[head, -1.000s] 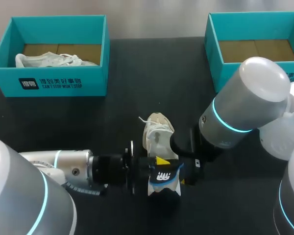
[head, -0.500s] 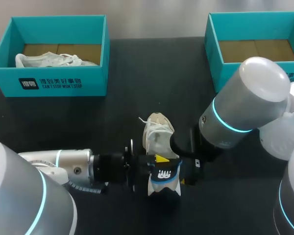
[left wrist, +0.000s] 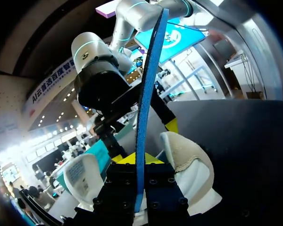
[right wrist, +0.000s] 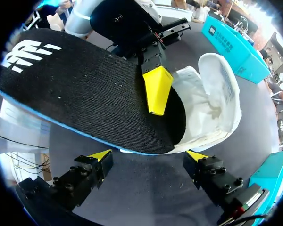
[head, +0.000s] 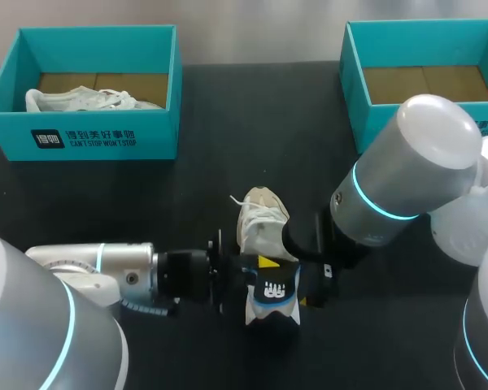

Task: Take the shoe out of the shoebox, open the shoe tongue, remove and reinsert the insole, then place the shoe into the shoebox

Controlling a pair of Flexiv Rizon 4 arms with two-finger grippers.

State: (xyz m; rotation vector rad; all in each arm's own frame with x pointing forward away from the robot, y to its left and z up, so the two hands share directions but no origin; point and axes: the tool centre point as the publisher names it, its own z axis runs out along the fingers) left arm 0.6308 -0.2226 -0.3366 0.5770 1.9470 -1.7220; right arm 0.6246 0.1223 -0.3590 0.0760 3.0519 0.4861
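Observation:
A white shoe (head: 261, 221) lies on the black table, toe pointing away from me. Its black insole (head: 272, 294), blue-edged with a white logo, is out of the shoe and held upright over the heel. My left gripper (head: 260, 265) is shut on it. The left wrist view shows the insole (left wrist: 146, 108) edge-on, pinched in my left gripper (left wrist: 139, 162), with the shoe (left wrist: 188, 165) just beyond. My right gripper (right wrist: 148, 155) stands open next to the insole (right wrist: 85, 94) and the shoe (right wrist: 212, 103), touching neither.
A teal shoebox (head: 98, 138) at the back left holds another white shoe (head: 85, 100). A second teal shoebox (head: 354, 81) at the back right shows only its brown floor. My right arm's elbow (head: 415, 162) hangs over the table's right middle.
My left arm has slid slightly right, carrying the insole closer to the shoe's heel. The right arm has stayed still.

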